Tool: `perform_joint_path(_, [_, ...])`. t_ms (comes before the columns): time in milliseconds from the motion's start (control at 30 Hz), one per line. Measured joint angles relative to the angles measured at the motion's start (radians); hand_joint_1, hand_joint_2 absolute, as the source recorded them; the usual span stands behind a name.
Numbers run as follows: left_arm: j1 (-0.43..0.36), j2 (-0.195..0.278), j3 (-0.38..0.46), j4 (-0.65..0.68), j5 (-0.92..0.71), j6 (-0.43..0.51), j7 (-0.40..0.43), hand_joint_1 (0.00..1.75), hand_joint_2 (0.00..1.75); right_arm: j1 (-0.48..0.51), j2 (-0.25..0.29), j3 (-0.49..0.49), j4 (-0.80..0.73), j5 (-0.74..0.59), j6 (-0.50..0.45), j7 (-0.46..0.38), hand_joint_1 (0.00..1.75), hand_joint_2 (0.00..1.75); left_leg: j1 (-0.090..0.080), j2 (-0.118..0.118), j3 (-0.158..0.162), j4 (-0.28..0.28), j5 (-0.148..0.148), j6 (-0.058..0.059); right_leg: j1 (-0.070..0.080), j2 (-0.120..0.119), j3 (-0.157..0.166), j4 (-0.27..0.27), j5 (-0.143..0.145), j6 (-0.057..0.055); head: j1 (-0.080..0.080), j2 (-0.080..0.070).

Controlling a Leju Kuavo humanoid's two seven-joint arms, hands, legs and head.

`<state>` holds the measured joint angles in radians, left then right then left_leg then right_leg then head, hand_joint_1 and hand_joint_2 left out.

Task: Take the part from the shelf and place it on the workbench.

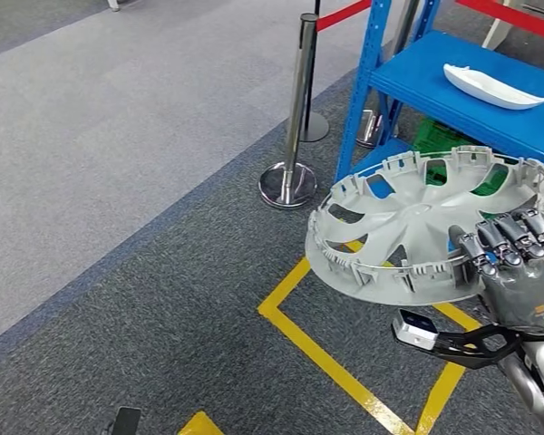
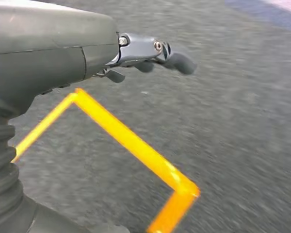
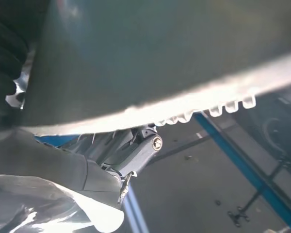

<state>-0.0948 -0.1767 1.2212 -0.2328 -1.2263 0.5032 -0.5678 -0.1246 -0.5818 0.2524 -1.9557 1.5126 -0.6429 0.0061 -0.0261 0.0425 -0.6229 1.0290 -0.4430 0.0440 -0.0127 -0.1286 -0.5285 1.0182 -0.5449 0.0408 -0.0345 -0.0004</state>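
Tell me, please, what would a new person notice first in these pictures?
First, the large grey wheel cover, held roughly flat above the floor by the right hand at the right of the head view, its fingers over the rim. Behind it stands a blue shelf with a long white part lying on it. On the dark carpet below run bright yellow tape lines, and a chrome barrier post stands left of the shelf.

One grey wheel cover (image 1: pixel 420 227) at right, one white part (image 1: pixel 496 87) on one blue shelf (image 1: pixel 420 77) upper right, two chrome stanchion posts (image 1: pixel 298 100) top centre, two robot hands.
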Motion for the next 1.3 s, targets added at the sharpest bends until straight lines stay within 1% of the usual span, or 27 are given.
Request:
perform_joint_path(67, [0.011,0.002,0.000,0.000,-0.017,0.007,0.027,0.00,1.75,0.014,0.000,-0.004,-0.006,0.008,-0.002,0.001,1.75,1.75,0.007,-0.024,0.010,-0.016,0.007,0.009,-0.004,0.054,-0.021,0.048,-0.036,0.005,0.003,0.000])
perform_joint_path(133, [0.018,0.004,-0.004,0.000,-0.045,0.014,0.058,0.00,1.75,0.030,0.001,-0.007,-0.010,0.019,-0.005,0.002,1.75,1.75,0.009,-0.050,0.012,-0.019,0.009,0.014,-0.006,0.114,-0.086,0.172,-0.093,0.007,0.006,0.000])
perform_joint_path(167, [0.021,0.004,-0.006,0.000,-0.058,0.016,0.071,0.00,1.75,0.039,0.002,-0.007,-0.010,0.026,-0.005,0.003,1.75,1.75,0.009,-0.064,0.012,-0.018,0.009,0.015,-0.006,0.125,-0.121,0.234,-0.112,0.010,0.007,0.000])
perform_joint_path(200, [0.025,0.004,-0.008,0.000,-0.068,0.018,0.080,0.00,1.75,0.047,0.003,-0.005,-0.010,0.031,-0.006,0.003,1.75,1.75,0.009,-0.079,0.012,-0.017,0.009,0.015,-0.007,0.128,-0.145,0.269,-0.112,0.012,0.007,0.000])
perform_joint_path(233, [0.029,0.005,-0.010,0.000,-0.074,0.020,0.086,0.00,1.75,0.054,0.004,-0.002,-0.011,0.036,-0.006,0.003,1.75,1.75,0.010,-0.093,0.012,-0.015,0.008,0.014,-0.008,0.130,-0.152,0.267,-0.093,0.014,0.007,0.000])
perform_joint_path(267, [0.033,0.006,-0.010,0.000,-0.075,0.023,0.088,0.00,1.75,0.059,0.005,0.001,-0.011,0.040,-0.007,0.003,1.75,1.75,0.011,-0.108,0.013,-0.012,0.007,0.012,-0.011,0.132,-0.139,0.226,-0.056,0.016,0.007,0.000])
perform_joint_path(333, [0.038,0.009,-0.010,-0.001,-0.075,0.027,0.087,0.00,1.75,0.067,0.008,0.006,-0.010,0.045,-0.009,0.004,1.75,1.75,0.014,-0.135,0.009,-0.001,0.001,0.004,-0.022,0.169,-0.087,0.098,0.012,0.021,0.008,0.000])
perform_joint_path(367, [0.039,0.011,-0.010,-0.001,-0.075,0.029,0.084,0.00,1.75,0.070,0.009,0.008,-0.010,0.047,-0.013,0.006,1.75,1.75,0.014,-0.149,0.003,0.007,-0.001,-0.002,-0.026,0.194,-0.065,0.051,0.027,0.021,0.008,0.000])
perform_joint_path(433, [0.041,0.016,-0.010,-0.002,-0.075,0.033,0.076,0.00,1.75,0.074,0.012,0.012,-0.010,0.051,-0.023,0.010,1.75,1.75,0.015,-0.173,-0.010,0.016,0.002,-0.013,-0.029,0.221,-0.050,0.026,0.024,0.016,0.008,0.000])
perform_joint_path(500, [0.044,0.018,-0.010,-0.002,-0.076,0.036,0.067,0.00,1.75,0.075,0.016,0.017,-0.010,0.052,-0.028,0.013,1.75,1.75,0.018,-0.193,-0.017,0.017,0.006,-0.022,-0.028,0.199,-0.045,0.023,0.027,0.006,0.008,0.000])
perform_joint_path(533, [0.046,0.020,-0.011,-0.003,-0.079,0.037,0.063,0.00,1.75,0.075,0.018,0.020,-0.010,0.052,-0.028,0.014,1.75,1.75,0.016,-0.181,-0.021,0.024,0.002,-0.028,-0.029,0.186,-0.042,0.022,0.027,0.000,0.005,0.000])
perform_joint_path(567, [0.046,0.020,-0.012,-0.003,-0.083,0.040,0.060,0.00,1.75,0.075,0.020,0.022,-0.010,0.052,-0.027,0.015,1.75,1.75,0.015,-0.155,-0.031,0.047,-0.013,-0.033,-0.029,0.171,-0.038,0.020,0.027,-0.008,0.001,0.000])
perform_joint_path(633, [0.044,0.020,-0.016,-0.003,-0.092,0.044,0.057,0.00,1.75,0.075,0.024,0.025,-0.010,0.053,-0.026,0.016,1.75,1.75,0.016,-0.082,-0.081,0.156,-0.070,-0.044,-0.026,0.139,-0.033,0.018,0.025,-0.019,-0.005,0.000])
perform_joint_path(700, [0.041,0.017,-0.022,-0.003,-0.098,0.045,0.056,0.00,1.75,0.075,0.027,0.027,-0.010,0.055,-0.025,0.016,1.75,1.75,0.022,-0.053,-0.138,0.278,-0.118,-0.050,-0.022,0.108,-0.031,0.018,0.023,-0.023,-0.005,0.000])
perform_joint_path(733, [0.042,0.016,-0.026,-0.003,-0.101,0.045,0.056,0.00,1.75,0.075,0.028,0.030,-0.010,0.055,-0.024,0.016,1.75,1.75,0.025,-0.050,-0.148,0.302,-0.120,-0.051,-0.020,0.094,-0.031,0.018,0.021,-0.023,-0.005,0.000])
perform_joint_path(767, [0.042,0.015,-0.030,-0.003,-0.105,0.045,0.056,0.00,1.75,0.075,0.028,0.031,-0.010,0.056,-0.024,0.017,1.75,1.75,0.026,-0.048,-0.137,0.284,-0.102,-0.049,-0.019,0.081,-0.029,0.018,0.020,-0.023,-0.005,0.000])
perform_joint_path(800, [0.043,0.014,-0.032,-0.003,-0.107,0.046,0.057,0.00,1.75,0.076,0.029,0.033,-0.010,0.056,-0.024,0.017,1.75,1.75,0.025,-0.042,-0.109,0.231,-0.072,-0.046,-0.018,0.068,-0.026,0.018,0.018,-0.022,-0.005,0.000])
perform_joint_path(867, [0.042,0.014,-0.034,-0.003,-0.111,0.047,0.061,0.00,1.75,0.076,0.029,0.033,-0.011,0.055,-0.025,0.019,1.75,1.75,0.016,-0.003,-0.037,0.094,-0.022,-0.035,-0.014,0.044,-0.019,0.017,0.012,-0.016,-0.005,0.000])
perform_joint_path(933, [0.041,0.014,-0.035,-0.003,-0.116,0.049,0.067,0.00,1.75,0.076,0.029,0.032,-0.012,0.055,-0.025,0.020,1.75,1.75,0.005,0.024,-0.004,0.026,-0.013,-0.024,-0.010,0.022,-0.014,0.013,0.008,-0.007,-0.005,0.000])
perform_joint_path(1000, [0.043,0.013,-0.038,-0.003,-0.121,0.050,0.074,0.00,1.75,0.075,0.029,0.032,-0.012,0.055,-0.025,0.021,1.75,1.75,0.001,0.007,-0.003,0.016,-0.013,-0.015,-0.008,-0.001,-0.004,0.003,0.007,0.004,-0.004,0.000])
perform_joint_path(1033, [0.045,0.012,-0.039,-0.003,-0.121,0.050,0.076,0.00,1.75,0.074,0.029,0.032,-0.012,0.055,-0.025,0.021,1.75,1.75,0.003,-0.005,0.001,0.008,-0.009,-0.010,-0.009,-0.001,-0.001,0.001,0.003,0.009,-0.004,0.000])
perform_joint_path(1100, [0.046,0.011,-0.039,-0.003,-0.120,0.051,0.076,0.00,1.75,0.074,0.030,0.031,-0.012,0.055,-0.026,0.021,1.75,1.75,0.009,-0.027,0.011,-0.008,-0.002,0.002,-0.012,0.044,-0.016,0.039,-0.026,0.014,-0.001,0.000])
perform_joint_path(1167, [0.044,0.009,-0.040,-0.003,-0.121,0.053,0.077,0.00,1.75,0.074,0.030,0.031,-0.012,0.054,-0.026,0.022,1.75,1.75,0.011,-0.050,0.016,-0.014,0.000,0.009,-0.013,0.108,-0.081,0.162,-0.083,0.013,0.005,0.000])
perform_joint_path(1200, [0.043,0.007,-0.041,-0.003,-0.121,0.053,0.077,0.00,1.75,0.075,0.031,0.032,-0.011,0.054,-0.027,0.022,1.75,1.75,0.011,-0.064,0.016,-0.014,0.000,0.010,-0.011,0.122,-0.119,0.229,-0.104,0.014,0.006,0.000])
perform_joint_path(1233, [0.043,0.006,-0.041,-0.003,-0.121,0.053,0.079,0.00,1.75,0.076,0.031,0.032,-0.011,0.054,-0.027,0.022,1.75,1.75,0.010,-0.078,0.016,-0.013,-0.001,0.011,-0.010,0.128,-0.149,0.272,-0.109,0.013,0.007,0.000])
perform_joint_path(1267, [0.043,0.005,-0.042,-0.003,-0.122,0.052,0.081,0.00,1.75,0.076,0.031,0.033,-0.011,0.054,-0.027,0.022,1.75,1.75,0.010,-0.092,0.018,-0.012,-0.001,0.011,-0.009,0.129,-0.159,0.274,-0.092,0.013,0.007,0.000])
perform_joint_path(1300, [0.043,0.005,-0.043,-0.003,-0.122,0.052,0.084,0.00,1.75,0.076,0.031,0.033,-0.011,0.054,-0.027,0.022,1.75,1.75,0.010,-0.106,0.019,-0.011,-0.002,0.011,-0.009,0.133,-0.149,0.236,-0.056,0.012,0.007,0.000])
